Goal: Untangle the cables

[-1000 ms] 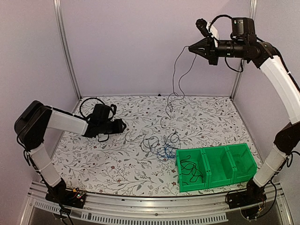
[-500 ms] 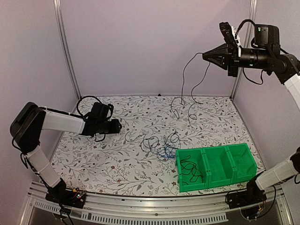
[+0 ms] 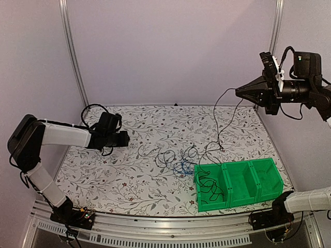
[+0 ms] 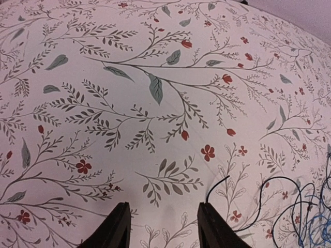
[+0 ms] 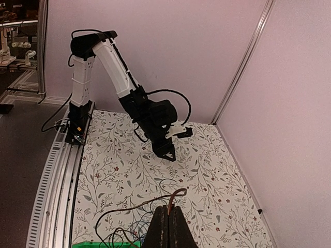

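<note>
Right gripper (image 3: 239, 93) clamped on one black cable (image 3: 215, 111), which I hold high by the right wall; its slack trails down beside the green bin (image 3: 238, 202). Left gripper (image 4: 163, 209) spread, empty, low over the table (image 3: 129, 186), left of the tangled cables (image 3: 173, 156) and blue cable (image 3: 182, 167).

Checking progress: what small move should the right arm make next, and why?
Probably carry the right gripper, shut on the thin black cable, over the empty middle compartment of the green plastic bin; the cable's tail lies just behind the bin, whose left compartment holds one.
</note>
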Controlling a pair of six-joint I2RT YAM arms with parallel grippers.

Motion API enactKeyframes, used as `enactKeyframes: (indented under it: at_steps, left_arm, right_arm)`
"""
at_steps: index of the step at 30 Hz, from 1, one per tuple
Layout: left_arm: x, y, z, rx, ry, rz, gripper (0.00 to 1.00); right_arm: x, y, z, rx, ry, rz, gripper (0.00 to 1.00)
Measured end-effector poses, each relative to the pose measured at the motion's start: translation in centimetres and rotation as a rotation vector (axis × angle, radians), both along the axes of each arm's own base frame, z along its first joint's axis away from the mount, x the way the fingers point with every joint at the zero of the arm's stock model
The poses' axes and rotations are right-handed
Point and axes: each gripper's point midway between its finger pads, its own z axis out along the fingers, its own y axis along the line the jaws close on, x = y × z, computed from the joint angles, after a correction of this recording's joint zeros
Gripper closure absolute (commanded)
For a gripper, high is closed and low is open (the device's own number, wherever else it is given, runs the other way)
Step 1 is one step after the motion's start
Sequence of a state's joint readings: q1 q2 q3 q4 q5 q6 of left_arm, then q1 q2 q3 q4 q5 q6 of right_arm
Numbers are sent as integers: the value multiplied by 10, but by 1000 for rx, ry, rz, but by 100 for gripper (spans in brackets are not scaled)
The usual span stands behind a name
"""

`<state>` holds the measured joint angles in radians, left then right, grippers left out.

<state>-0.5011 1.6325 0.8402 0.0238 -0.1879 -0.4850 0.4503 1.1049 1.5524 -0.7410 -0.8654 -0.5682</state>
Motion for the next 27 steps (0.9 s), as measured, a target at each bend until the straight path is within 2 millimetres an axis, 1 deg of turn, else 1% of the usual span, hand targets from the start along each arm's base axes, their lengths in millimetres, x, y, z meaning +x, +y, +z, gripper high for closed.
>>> enactKeyframes:
  at_steps: [2,7,13,19,24,26,27]
  left_arm:
    - [-1,2,-2,8,5,4,56]
    - [-3,3,-4,17,15,5,56]
    - [-6,5,-7,29,37,5,56]
    - [-6,4,-6,29,37,2,56]
    - [-7,2,-9,32,43,-1,56]
    - [-7,2,-10,34,46,-3,56]
    - [-7,2,-11,35,48,-4,56]
  right_arm:
    - [-7,-2,-17,-11,36,10,100]
    - [-15,-7,-67,-62,136,4,100]
    - [-22,-13,-111,-116,201,-13,100]
    - [-26,-15,-142,-157,268,-11,100]
    - [-29,-17,-158,-181,295,-9,100]
    - [-30,-18,-167,-196,307,-8,100]
    - [-30,-18,-175,-209,322,-8,100]
